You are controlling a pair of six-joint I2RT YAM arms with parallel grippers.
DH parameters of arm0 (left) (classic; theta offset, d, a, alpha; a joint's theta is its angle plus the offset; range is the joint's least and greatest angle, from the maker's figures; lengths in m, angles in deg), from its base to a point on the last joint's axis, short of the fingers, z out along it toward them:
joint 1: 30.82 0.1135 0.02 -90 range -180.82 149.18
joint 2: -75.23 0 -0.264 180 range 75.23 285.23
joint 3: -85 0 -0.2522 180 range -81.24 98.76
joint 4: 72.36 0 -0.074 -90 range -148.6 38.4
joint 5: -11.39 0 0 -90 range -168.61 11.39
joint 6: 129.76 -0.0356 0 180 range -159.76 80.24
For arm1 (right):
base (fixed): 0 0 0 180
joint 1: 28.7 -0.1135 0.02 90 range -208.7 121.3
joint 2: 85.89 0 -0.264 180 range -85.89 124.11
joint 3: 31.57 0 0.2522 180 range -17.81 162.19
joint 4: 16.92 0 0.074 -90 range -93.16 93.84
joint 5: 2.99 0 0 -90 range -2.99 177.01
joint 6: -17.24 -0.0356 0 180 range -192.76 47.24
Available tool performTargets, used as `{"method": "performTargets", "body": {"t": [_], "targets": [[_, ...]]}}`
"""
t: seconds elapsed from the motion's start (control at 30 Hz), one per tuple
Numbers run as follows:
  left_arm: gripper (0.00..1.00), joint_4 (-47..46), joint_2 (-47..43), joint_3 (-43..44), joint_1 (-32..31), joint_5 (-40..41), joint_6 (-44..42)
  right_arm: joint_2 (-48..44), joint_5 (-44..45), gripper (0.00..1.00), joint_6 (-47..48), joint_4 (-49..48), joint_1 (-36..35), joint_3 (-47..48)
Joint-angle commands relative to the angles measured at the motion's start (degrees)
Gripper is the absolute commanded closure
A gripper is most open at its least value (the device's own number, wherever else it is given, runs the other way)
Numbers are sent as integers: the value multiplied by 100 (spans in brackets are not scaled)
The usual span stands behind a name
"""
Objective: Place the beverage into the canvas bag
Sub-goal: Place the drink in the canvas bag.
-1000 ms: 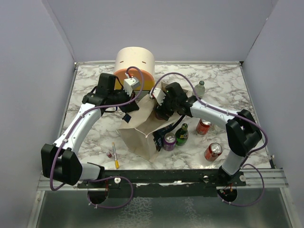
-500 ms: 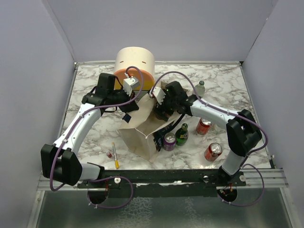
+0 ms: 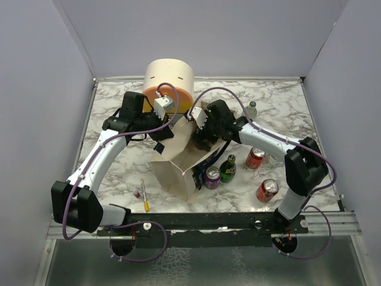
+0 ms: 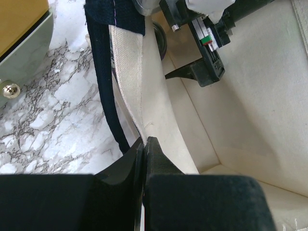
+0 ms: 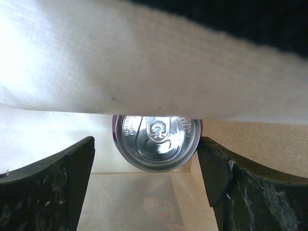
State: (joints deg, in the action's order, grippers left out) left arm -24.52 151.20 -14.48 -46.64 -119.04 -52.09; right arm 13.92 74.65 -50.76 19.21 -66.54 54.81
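The left pincer [image 4: 144, 141] is clamped on the rim of the canvas bag [image 4: 250, 96]. The right pincer [image 5: 146, 159] stands apart inside the bag, either side of a purple-rimmed can [image 5: 156, 137].

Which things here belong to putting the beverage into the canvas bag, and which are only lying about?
For the job:
- canvas bag
- purple-rimmed can, down inside the bag
- right hand, open above that can
- left hand, shut on the bag's rim

Lying about:
- purple can
- green bottle
- red can
- second red can
- clear bottle
- yellow pen
- cream-and-orange box
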Motion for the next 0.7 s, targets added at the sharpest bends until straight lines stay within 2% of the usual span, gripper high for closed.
{"method": "performTargets", "body": {"t": [0.0,0.67], "targets": [[100,178,-25,78,48,48,112,-120,-137,12,-205,65,89,266],[100,-88,32,184,44,171,427,-583,-168,10,-374,221,88,702]]}}
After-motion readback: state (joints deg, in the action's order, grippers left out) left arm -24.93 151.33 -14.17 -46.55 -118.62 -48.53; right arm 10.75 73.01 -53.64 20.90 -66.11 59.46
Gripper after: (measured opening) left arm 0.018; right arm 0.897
